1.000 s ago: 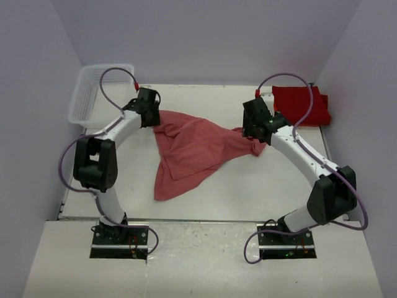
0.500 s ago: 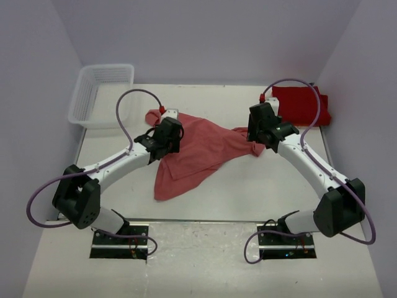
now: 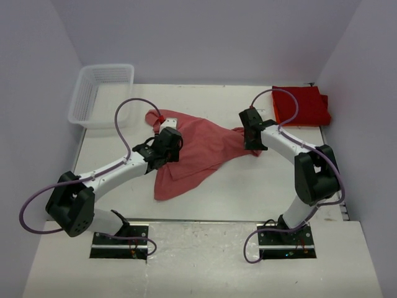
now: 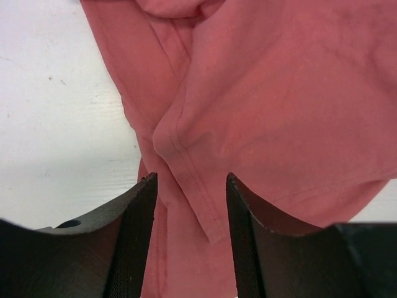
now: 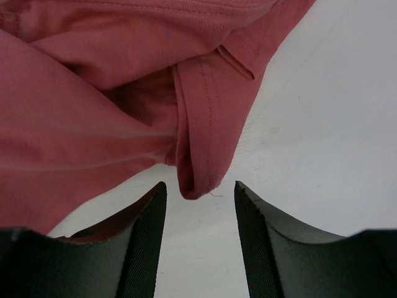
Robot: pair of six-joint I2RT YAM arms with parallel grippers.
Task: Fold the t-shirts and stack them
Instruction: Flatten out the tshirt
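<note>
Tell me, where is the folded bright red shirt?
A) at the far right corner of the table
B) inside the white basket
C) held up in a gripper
A: the folded bright red shirt lies flat at the far right corner of the table, across from the white basket at the far left.

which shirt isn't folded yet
The faded salmon-red t-shirt, lying crumpled and spread out in the middle. The brighter red t-shirt at the far right corner is already folded into a flat rectangle.
</note>
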